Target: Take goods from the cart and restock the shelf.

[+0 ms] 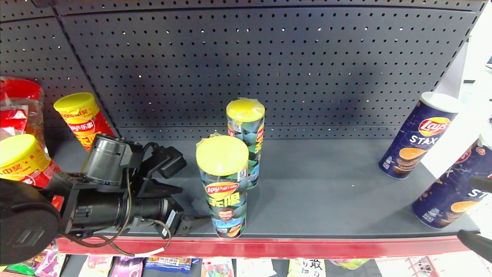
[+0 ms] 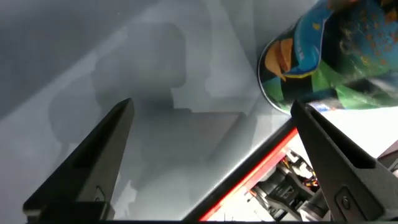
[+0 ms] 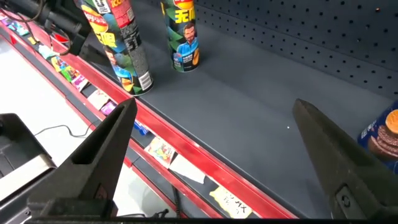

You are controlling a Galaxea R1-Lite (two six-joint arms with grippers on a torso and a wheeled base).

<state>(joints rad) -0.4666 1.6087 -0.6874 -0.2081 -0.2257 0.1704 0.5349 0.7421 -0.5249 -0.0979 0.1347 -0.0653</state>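
Two green chip cans with yellow lids stand upright on the dark grey shelf (image 1: 326, 192). The front can (image 1: 224, 184) is near the red front edge, and the back can (image 1: 246, 134) is just behind it. My left gripper (image 1: 194, 204) sits low on the shelf, just left of the front can's base. It is open with nothing between its fingers. In the left wrist view the gripper (image 2: 211, 106) frames bare shelf, and the front can (image 2: 323, 56) lies past one fingertip. My right gripper (image 3: 216, 106) is open and empty in front of the shelf edge, right of both cans (image 3: 121, 43).
Two blue chip cans (image 1: 419, 134) (image 1: 449, 192) stand at the shelf's right end. Red cans with yellow lids (image 1: 82, 115) (image 1: 23, 161) stand at the left. A perforated back panel (image 1: 269, 69) closes the rear. Snack packets (image 1: 215, 267) lie on the shelf below.
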